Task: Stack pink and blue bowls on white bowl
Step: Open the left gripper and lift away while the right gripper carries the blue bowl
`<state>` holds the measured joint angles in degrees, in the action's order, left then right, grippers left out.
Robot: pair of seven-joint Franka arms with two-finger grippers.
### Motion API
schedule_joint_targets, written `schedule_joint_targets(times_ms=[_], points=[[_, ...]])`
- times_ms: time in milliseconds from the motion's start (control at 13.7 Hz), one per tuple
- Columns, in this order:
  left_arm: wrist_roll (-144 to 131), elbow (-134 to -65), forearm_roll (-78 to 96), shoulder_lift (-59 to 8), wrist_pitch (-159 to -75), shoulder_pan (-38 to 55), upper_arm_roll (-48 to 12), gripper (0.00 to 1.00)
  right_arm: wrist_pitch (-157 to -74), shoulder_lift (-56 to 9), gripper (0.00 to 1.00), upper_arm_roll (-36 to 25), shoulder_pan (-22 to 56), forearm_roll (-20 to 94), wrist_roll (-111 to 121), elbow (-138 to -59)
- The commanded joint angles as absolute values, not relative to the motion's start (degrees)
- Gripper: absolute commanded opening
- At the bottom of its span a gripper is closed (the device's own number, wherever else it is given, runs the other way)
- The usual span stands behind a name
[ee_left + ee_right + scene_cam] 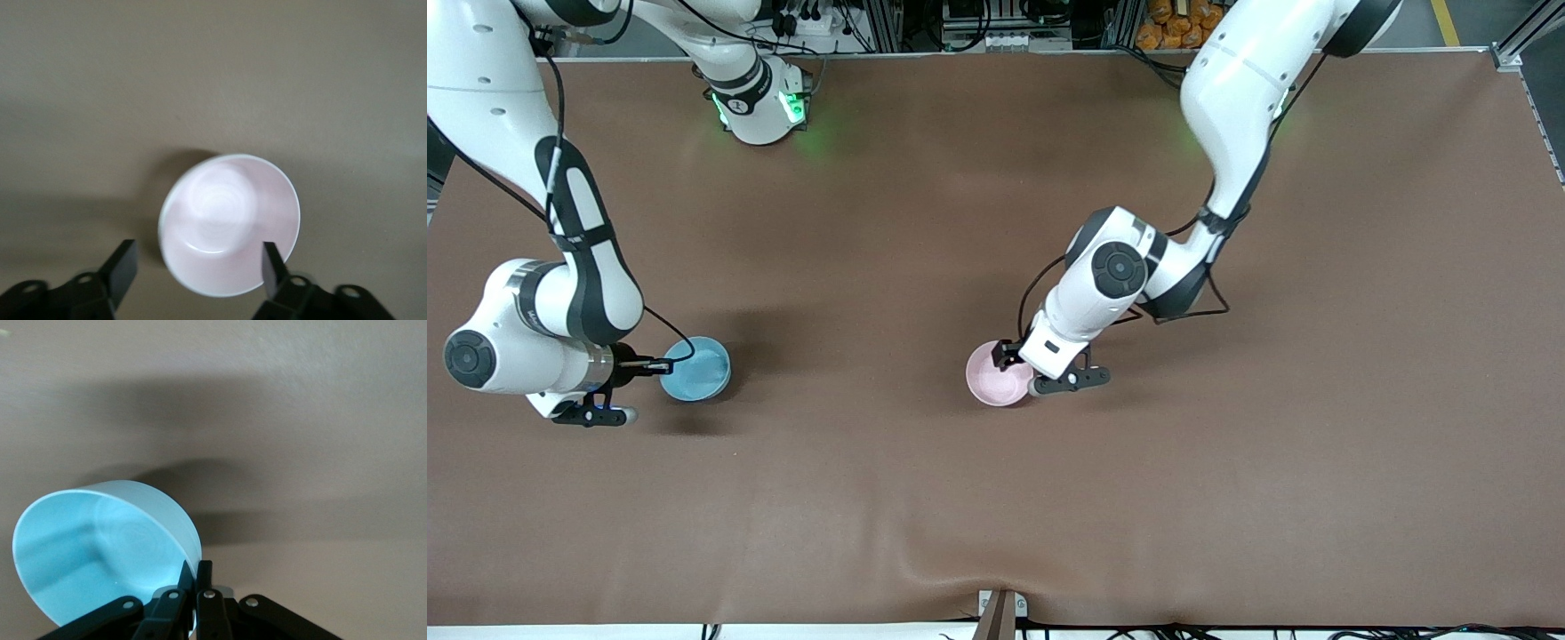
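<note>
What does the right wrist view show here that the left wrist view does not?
Only the right wrist view shows the blue bowl, its rim pinched between the shut fingers of the right gripper, the bowl apparently lifted and tilted. Only the left wrist view shows the pink bowl, with the left gripper open, one finger on each side of it. Both show bare brown table; neither shows a white bowl.

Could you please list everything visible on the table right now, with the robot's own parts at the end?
Blue bowl: one, light blue, toward the right arm's end of the table, lifted and tilted.
Pink bowl: one, pale pink, near the table's middle, upright.
Table: one, brown cover.
Right gripper: one, black fingers, shut on the blue bowl's rim.
Left gripper: one, black fingers, open, over the pink bowl.
</note>
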<state>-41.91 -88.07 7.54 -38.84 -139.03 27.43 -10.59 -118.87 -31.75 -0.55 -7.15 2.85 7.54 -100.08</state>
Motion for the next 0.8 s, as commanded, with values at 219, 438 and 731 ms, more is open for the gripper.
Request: schedule_joint_targets(times_ms=[219,438,731], points=[[-39.7,-89.2,2.8,-18.0,-112.7,19.0,-10.1,1.00,-115.4,-26.3,0.00,6.1,-6.9,9.7,7.6,-97.2],[-34.6,-89.1,-0.8,-10.5,-102.6,15.3,-10.1,1.00,-115.7,-26.4,0.00,10.3,-4.4,11.9,0.6,-95.2],[-27.6,-89.0,-2.2,-4.6,-96.6,10.0,-10.2,1.00,-116.1,-26.6,0.00,11.2,3.1,13.8,-17.4,-92.6]])
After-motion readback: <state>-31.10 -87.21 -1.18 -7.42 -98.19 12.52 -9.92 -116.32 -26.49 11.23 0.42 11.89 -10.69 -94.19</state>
